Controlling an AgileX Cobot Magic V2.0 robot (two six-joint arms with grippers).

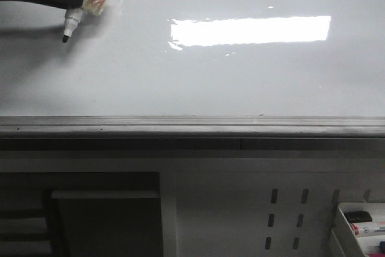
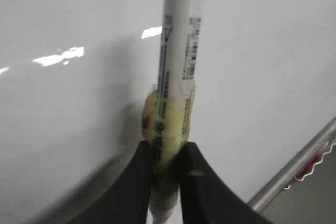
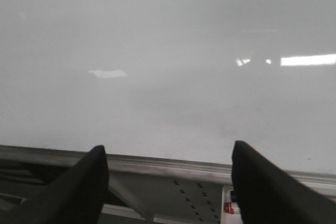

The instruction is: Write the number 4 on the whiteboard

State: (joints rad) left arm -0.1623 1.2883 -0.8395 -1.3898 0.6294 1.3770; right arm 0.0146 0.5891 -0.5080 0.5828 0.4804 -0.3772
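The large glossy white whiteboard (image 1: 240, 82) shows no number 4 yet; the left gripper (image 2: 167, 177) pinches a white black-tipped marker (image 2: 178, 61), which I judge must next touch down, while the right gripper (image 3: 168, 182) gapes empty.

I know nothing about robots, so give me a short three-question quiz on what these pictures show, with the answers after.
1. True or false: a number 4 is already drawn on the whiteboard.
2. Which tool holds the marker: A) the left tool, B) the right tool, C) neither?
3. Fill in: in the front view the marker's black tip points ____ , toward the board.

Key
1. False. The board shows only a bright light reflection, no strokes.
2. A. Its fingers are shut on the taped barrel; the right tool is open and holds nothing.
3. Down. Whether the tip touches the board cannot be told.
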